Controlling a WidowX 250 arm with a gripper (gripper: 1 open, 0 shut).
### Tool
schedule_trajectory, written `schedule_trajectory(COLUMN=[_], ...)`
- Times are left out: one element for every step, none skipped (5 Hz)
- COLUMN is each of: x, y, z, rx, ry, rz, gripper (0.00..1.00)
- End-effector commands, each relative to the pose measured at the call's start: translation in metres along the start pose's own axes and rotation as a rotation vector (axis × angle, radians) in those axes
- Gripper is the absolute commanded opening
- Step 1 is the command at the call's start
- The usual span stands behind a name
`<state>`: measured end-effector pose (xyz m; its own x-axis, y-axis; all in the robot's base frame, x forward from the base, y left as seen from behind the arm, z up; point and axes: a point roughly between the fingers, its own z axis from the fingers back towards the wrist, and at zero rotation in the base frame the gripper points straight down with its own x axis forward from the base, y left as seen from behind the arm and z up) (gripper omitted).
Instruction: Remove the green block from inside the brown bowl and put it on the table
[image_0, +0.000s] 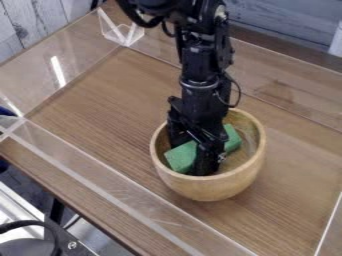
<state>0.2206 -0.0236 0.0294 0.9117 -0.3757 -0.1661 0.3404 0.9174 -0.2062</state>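
The brown bowl (201, 189) sits on the table (107, 100) near its front right. The green block (179, 156) lies tilted inside it, one end showing left of the fingers and the other at the right. My gripper (203, 158) points steeply down into the bowl. It is open, with its black fingers (189, 135) standing on either side of the block's middle. The block's centre is hidden behind the fingers, and I cannot tell whether the pads touch it.
Low clear acrylic walls (80, 150) edge the table on the front left and the far side. A small clear acrylic stand (123, 30) is at the back. Black cables (27, 238) lie outside the wall at the bottom left.
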Motion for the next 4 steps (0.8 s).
schedule_trajectory(x=[-0.004, 0.0, 0.004, 0.008], y=[0.005, 0.004, 0.003, 0.001], z=[-0.006, -0.01, -0.014, -0.018], rx=[0.0, -0.005, -0.01, -0.029], ry=[-0.005, 0.007, 0.02, 0.031], rz=[-0.031, -0.046, -0.061, -0.035], gripper=[1.0, 1.0, 1.0, 1.0])
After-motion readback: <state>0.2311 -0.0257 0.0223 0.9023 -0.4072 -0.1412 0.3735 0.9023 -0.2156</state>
